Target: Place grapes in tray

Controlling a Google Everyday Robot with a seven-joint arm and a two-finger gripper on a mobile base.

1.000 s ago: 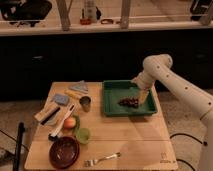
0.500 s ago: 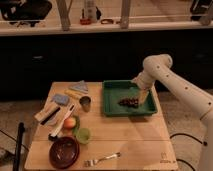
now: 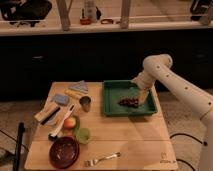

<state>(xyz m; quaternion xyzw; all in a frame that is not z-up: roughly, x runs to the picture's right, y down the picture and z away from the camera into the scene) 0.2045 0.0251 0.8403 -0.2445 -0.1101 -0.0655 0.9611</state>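
The dark green tray (image 3: 112, 107) sits at the back right of the wooden table. The grapes (image 3: 129, 102), a small dark purple bunch, lie inside it near its middle. My gripper (image 3: 143, 96) hangs from the white arm over the tray's right part, just right of and slightly above the grapes. Its tip is close to the bunch; I cannot tell whether it touches it.
A metal cup (image 3: 85, 103) stands left of the tray. An orange-red fruit (image 3: 69, 122), a green cup (image 3: 83, 135), a dark red bowl (image 3: 64, 151), a fork (image 3: 101, 159), a brush (image 3: 61, 121) and sponges (image 3: 61, 99) lie on the table's left half. A dark counter runs behind.
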